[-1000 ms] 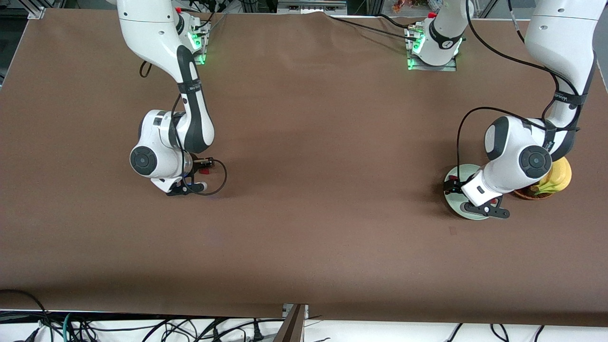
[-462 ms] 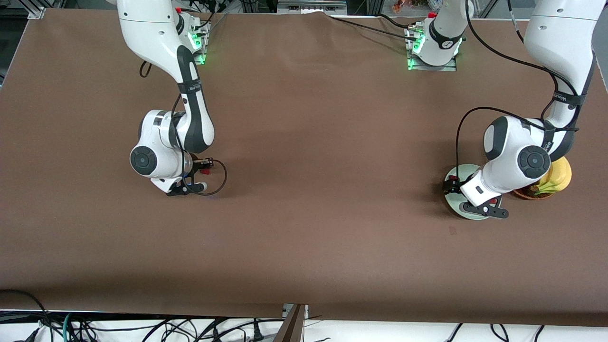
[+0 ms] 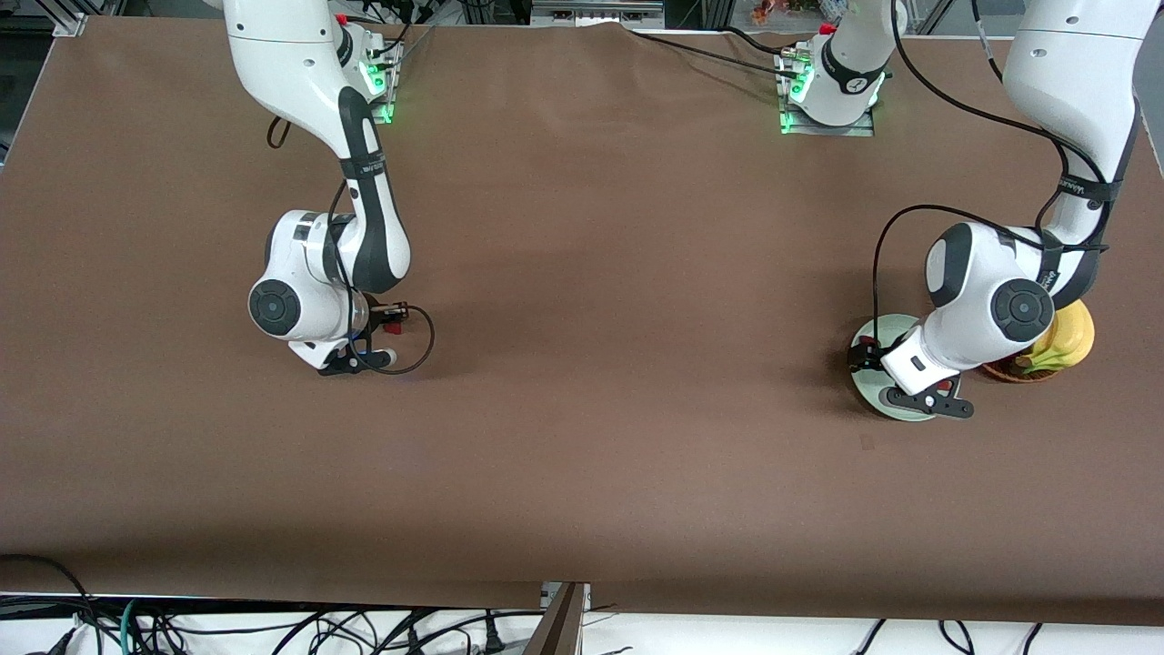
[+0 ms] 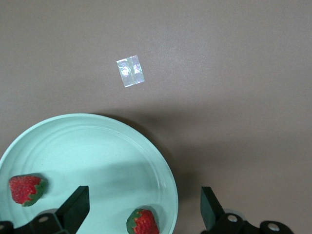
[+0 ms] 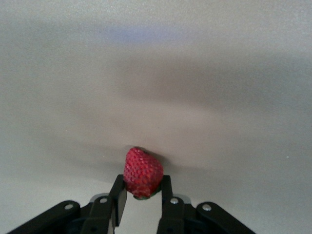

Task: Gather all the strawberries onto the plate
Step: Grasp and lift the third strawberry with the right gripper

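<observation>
One strawberry sits pinched between the black fingers of my right gripper, low over the brown table toward the right arm's end. In the front view that gripper is tucked under its wrist and the berry shows at its fingertips. The pale mint-green plate lies at the left arm's end and holds two strawberries: one near its rim, one under my left gripper. That gripper hovers over the plate, open wide with nothing between its fingers.
A brown wicker basket with yellow bananas stands beside the plate, partly covered by the left arm. A small shiny tape patch lies on the brown cloth close to the plate. Cables hang along the table's front edge.
The right gripper's fingers have closed in on the strawberry. In the front view the left arm's hand has stayed still over the plate; the right arm stays in place.
</observation>
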Motion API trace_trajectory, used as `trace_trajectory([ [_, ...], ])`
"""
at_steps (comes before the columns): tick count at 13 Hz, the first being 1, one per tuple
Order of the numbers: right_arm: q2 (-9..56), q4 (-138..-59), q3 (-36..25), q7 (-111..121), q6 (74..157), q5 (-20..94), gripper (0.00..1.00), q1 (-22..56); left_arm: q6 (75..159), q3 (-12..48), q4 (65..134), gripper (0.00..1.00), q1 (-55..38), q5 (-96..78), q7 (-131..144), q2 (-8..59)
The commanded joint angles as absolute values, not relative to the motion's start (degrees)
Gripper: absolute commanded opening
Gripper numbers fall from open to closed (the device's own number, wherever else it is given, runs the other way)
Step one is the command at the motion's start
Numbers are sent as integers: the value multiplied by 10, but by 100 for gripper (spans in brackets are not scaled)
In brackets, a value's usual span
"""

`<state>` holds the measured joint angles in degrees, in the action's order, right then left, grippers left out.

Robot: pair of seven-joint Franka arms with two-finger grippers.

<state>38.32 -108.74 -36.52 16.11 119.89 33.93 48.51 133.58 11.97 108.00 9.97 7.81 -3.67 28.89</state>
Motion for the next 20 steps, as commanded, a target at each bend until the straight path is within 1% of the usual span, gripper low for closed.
trace_trajectory([
  [1, 374, -1100, -363, 168, 1204, 349, 25, 485, 1325, 120, 1071, 100, 97, 64, -38, 291],
  [4, 367, -1095, -363, 159, 1188, 352, 25, 485, 1322, 120, 1067, 100, 91, 64, -35, 289],
  [7, 344, -1080, -361, 109, 1138, 359, 25, 493, 1313, 120, 1058, 100, 91, 64, -35, 290],
  [9, 338, -1047, -362, 49, 1088, 359, 25, 511, 1306, 120, 1056, 100, 91, 64, -35, 290],
  [11, 334, -999, -362, -25, 1034, 359, 25, 525, 1296, 120, 1049, 100, 89, 64, -35, 290],
  [14, 336, -919, -361, -138, 975, 360, 25, 541, 1290, 120, 1048, 100, 84, 54, -26, 290],
  [16, 339, -879, -355, -204, 966, 375, 25, 555, 1290, 120, 1048, 100, 76, 49, -22, 290],
  [19, 348, -847, -324, -297, 976, 459, 25, 556, 1288, 120, 1048, 100, 66, 41, -5, 289],
  [20, 358, -824, -319, -329, 982, 488, 25, 556, 1288, 120, 1048, 100, 63, 41, -5, 289],
])
